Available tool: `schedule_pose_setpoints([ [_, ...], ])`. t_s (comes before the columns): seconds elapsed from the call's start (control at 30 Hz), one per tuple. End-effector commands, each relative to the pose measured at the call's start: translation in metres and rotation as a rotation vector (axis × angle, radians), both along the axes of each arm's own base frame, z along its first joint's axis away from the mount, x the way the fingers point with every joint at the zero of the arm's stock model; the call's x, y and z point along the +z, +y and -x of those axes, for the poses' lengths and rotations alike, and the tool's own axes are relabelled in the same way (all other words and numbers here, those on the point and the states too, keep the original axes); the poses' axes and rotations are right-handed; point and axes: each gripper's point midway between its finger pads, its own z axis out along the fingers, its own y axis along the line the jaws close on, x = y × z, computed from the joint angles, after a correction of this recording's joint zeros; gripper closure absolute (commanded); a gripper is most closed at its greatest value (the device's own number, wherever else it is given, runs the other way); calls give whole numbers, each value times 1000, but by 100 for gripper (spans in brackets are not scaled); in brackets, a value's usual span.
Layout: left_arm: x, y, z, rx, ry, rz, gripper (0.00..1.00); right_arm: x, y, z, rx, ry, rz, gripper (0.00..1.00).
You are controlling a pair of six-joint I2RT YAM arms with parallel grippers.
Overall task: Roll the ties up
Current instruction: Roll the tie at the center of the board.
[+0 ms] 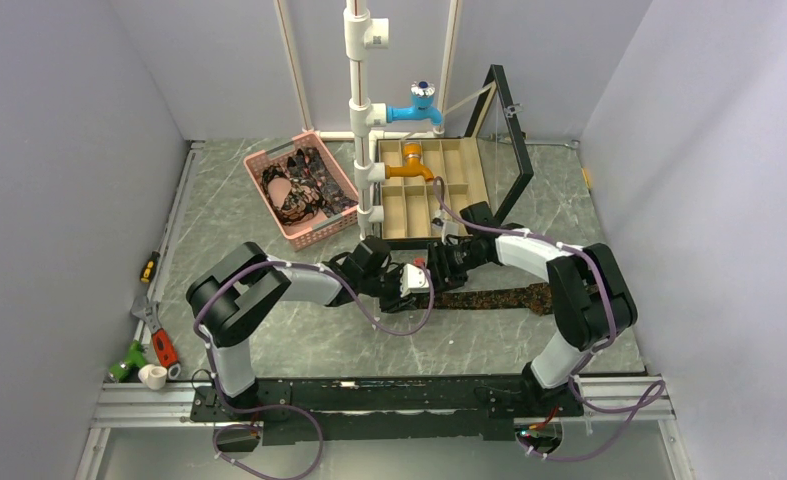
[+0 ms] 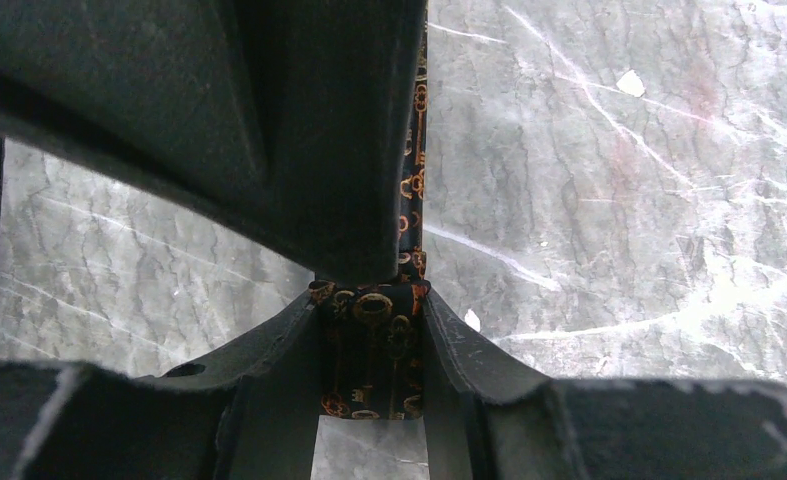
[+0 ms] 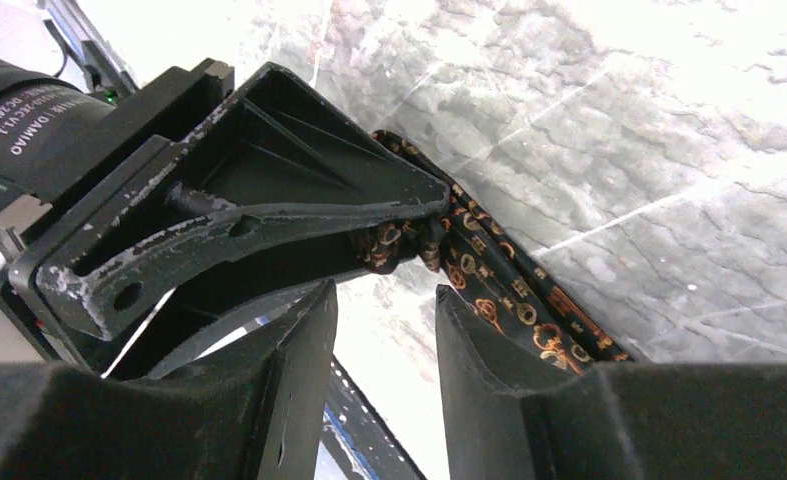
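A dark tie (image 1: pixel 504 298) with small orange key figures lies flat on the table, running right from the centre. My left gripper (image 1: pixel 409 287) is shut on its narrow left end; in the left wrist view the fabric (image 2: pixel 372 350) fills the gap between the fingers (image 2: pixel 469 345). My right gripper (image 1: pixel 439 270) is open and empty, close against the left one. In the right wrist view its fingertips (image 3: pixel 469 340) stand apart with bare table between them, the tie (image 3: pixel 499 295) runs just right of them, and the left gripper (image 3: pixel 239 210) holds the rolled end (image 3: pixel 399 242). More ties (image 1: pixel 304 185) lie in the basket.
A pink mesh basket (image 1: pixel 269 160) stands at the back left. A wooden compartment box (image 1: pixel 439 195) with its lid (image 1: pixel 509 130) raised stands behind the grippers. A white pipe stand (image 1: pixel 361 120) with blue and orange taps is between them. Hand tools (image 1: pixel 154 345) lie at the left edge.
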Motion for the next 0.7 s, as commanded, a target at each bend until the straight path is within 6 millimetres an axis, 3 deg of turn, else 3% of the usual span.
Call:
schedule_pose_setpoints([
  [0.0, -39, 34, 13, 47, 92, -176, 59, 9, 14, -1, -1, 16, -72, 57],
  [0.3, -38, 34, 14, 51, 104, -175, 58, -14, 23, -2, 4, 64, -52, 59],
  [0.37, -38, 34, 15, 50, 105, -173, 58, -20, 22, -4, 4, 66, -37, 71],
  [0.43, -37, 35, 17, 45, 107, -169, 56, -26, 19, -6, 11, 61, -7, 92],
  [0.47, -36, 35, 17, 46, 109, -164, 54, -29, 16, -6, 15, 55, 9, 100],
  [0.67, -20, 40, 12, 58, 106, -36, 26, -46, -6, -2, 31, 51, 115, 100],
])
